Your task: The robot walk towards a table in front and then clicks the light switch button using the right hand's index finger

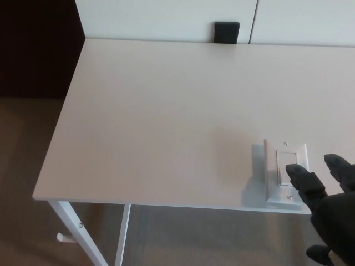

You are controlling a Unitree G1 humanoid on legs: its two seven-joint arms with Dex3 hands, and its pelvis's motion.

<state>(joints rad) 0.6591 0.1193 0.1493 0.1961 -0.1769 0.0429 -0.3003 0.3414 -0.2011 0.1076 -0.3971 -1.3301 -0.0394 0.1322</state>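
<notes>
Nearest you, at the bench's (166, 122) front right corner, your right hand (331, 213) comes in from the lower right with its fingers (304, 178) spread apart and closed on nothing; the thumb shows as a dark tip low at the picture's edge. The index finger reaches forward so that its tip lies over the lower part of the light switch (287, 172), on or just above the rocker; you cannot tell from this view whether it is pressing down. The second finger stands off to the right of the switch plate, clear of it. The switch is a white plate with a white rocker and a small screw at its top and bottom, sitting close to the bench's front edge near the right corner and casting a soft shadow to its left. No brand, label or writing can be read on it or anywhere else. Below the front edge you see the bench's white metal legs (77, 224) at the front left corner, over a brown floor (22, 166). The rest of the pale bench top lies bare towards the back. At the far edge, a small black block (227, 32) stands against the white wall panels (166, 16), well apart from the switch. Your left hand does not show.
</notes>
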